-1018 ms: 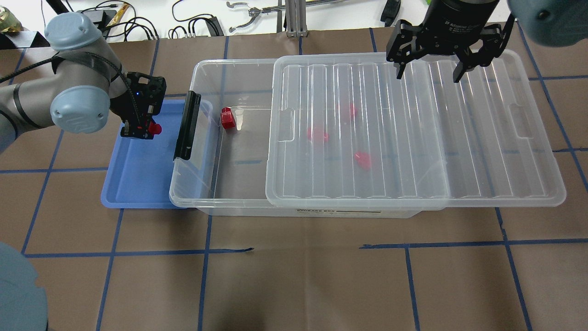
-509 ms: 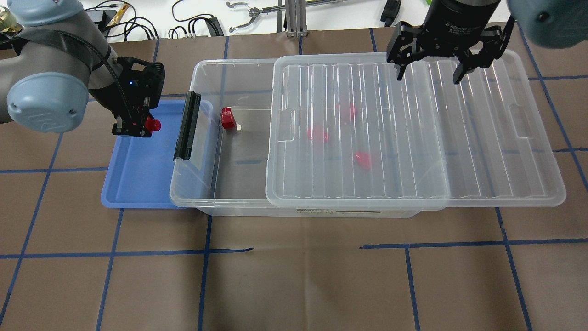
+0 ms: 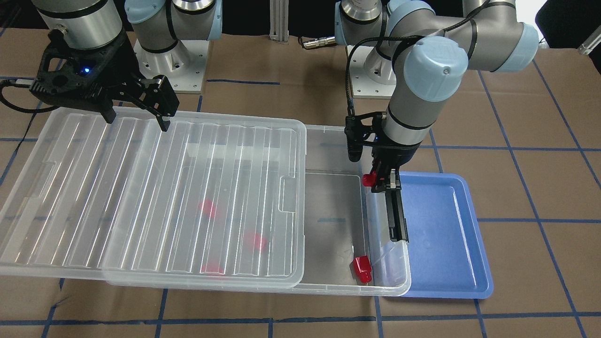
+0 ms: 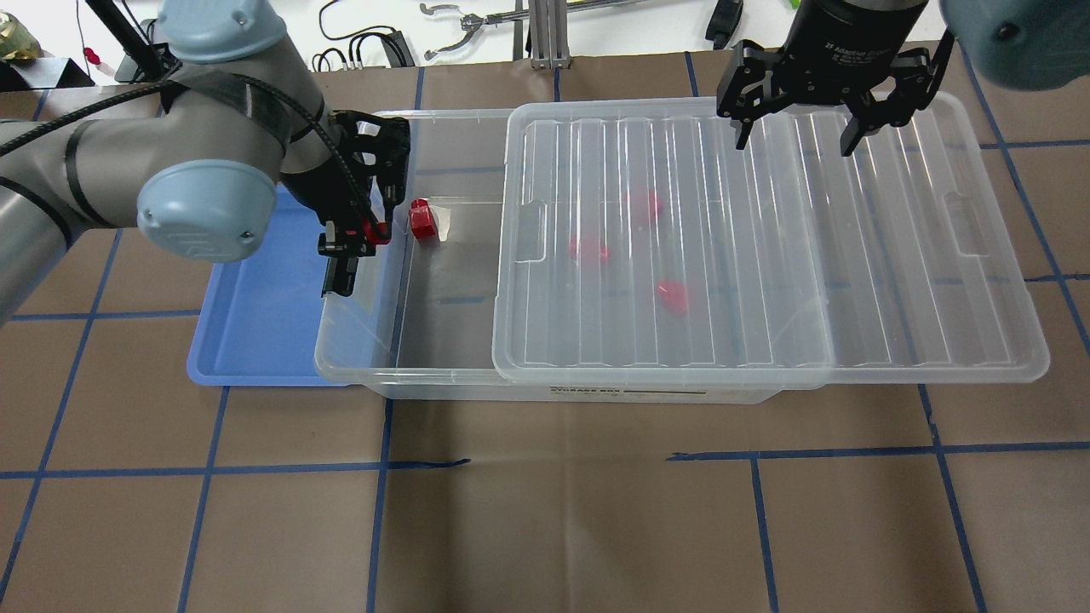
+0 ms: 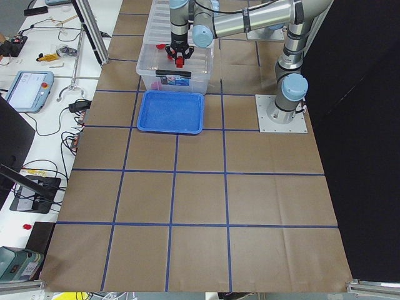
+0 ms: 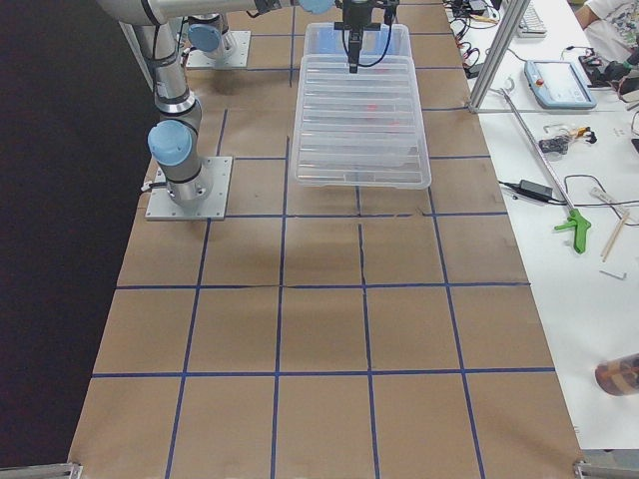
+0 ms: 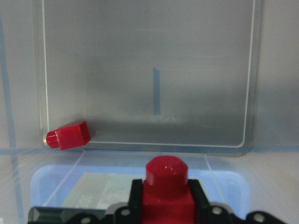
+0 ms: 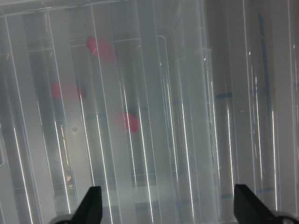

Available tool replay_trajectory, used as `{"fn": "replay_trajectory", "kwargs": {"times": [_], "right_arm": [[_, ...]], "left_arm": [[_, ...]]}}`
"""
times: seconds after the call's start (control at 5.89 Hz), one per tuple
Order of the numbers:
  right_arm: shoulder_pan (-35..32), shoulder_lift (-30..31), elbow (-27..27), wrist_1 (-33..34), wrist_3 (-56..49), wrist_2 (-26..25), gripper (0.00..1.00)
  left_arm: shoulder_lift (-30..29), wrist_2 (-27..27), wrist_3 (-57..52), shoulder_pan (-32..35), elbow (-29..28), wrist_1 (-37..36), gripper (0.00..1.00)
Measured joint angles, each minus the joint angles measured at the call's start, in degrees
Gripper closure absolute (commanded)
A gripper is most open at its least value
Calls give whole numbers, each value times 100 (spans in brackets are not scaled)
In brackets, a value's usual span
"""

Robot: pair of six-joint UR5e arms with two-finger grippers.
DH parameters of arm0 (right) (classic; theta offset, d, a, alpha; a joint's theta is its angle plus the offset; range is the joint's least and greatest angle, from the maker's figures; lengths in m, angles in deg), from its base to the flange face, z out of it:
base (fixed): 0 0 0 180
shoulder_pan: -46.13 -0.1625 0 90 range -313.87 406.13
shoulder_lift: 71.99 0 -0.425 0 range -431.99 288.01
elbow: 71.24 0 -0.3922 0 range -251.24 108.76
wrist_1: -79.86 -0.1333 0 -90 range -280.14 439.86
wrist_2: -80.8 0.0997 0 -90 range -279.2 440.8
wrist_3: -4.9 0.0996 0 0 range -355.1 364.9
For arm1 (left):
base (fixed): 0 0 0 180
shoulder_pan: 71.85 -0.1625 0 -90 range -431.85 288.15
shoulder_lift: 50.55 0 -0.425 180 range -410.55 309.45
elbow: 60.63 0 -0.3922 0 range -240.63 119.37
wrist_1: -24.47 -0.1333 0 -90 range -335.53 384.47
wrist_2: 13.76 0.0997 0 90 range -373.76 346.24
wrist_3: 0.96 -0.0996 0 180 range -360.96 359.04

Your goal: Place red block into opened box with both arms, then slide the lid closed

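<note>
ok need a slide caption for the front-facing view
Left gripper holds red block at the box's open end; open right gripper hovers above the lid.

**Brown gridded tabletop beside a white bench**

The table (image 4: 545, 528) is covered in brown paper, marked into squares by blue tape lines (image 4: 255, 466). A white bench (image 5: 44, 150) runs along the side opposite the robot, and it carries two teach pendants (image 5: 27, 89). A green-handled grabber (image 6: 573, 226) lies on the bench. An aluminium post (image 4: 545, 34) stands at the far edge beside black cables (image 4: 336, 58). The area beyond the table's robot side (image 5: 369, 156) is dark.
</note>
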Motion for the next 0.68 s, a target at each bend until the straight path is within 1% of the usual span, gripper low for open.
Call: {"fn": "replay_trajectory", "kwargs": {"times": [0.34,0.68], "right_arm": [[0,3,-4,-6,0,0,0],[2,-2,-8,-1,0,0,0]], "left_arm": [[-397,-16,221,241,133,-587,90],[-921,-21,361,342,301,-1272,90]]}}
